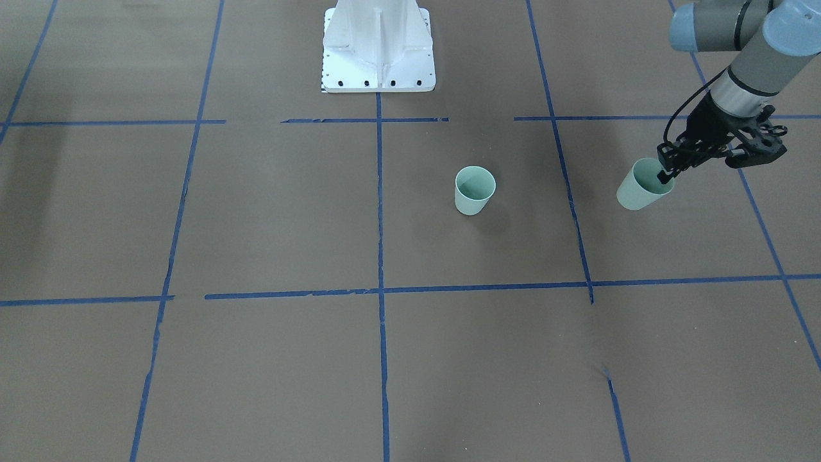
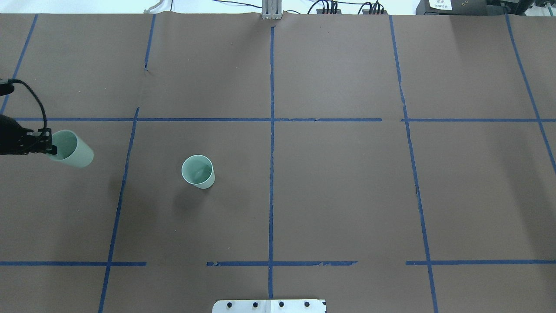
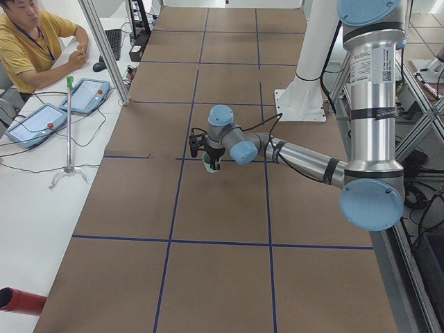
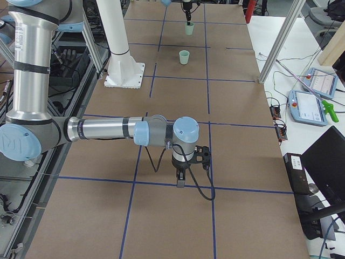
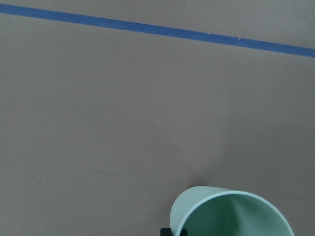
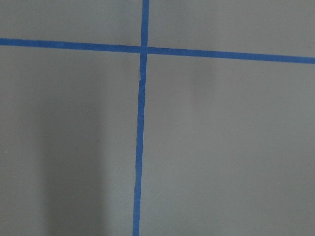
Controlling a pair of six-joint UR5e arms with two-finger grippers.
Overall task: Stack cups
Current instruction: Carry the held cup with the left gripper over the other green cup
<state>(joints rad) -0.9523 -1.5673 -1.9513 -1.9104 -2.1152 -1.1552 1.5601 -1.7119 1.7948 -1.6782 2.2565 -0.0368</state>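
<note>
Cup (image 1: 638, 192) in left gripper (image 1: 665, 176), second cup (image 1: 474, 190) empty

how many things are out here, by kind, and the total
mint-green cups: 2 (standing cup upright, held cup tilted, gripped at its rim)
grippers: 2 (left gripper on the held cup, right gripper holding nothing that shows)
total: 4
</note>
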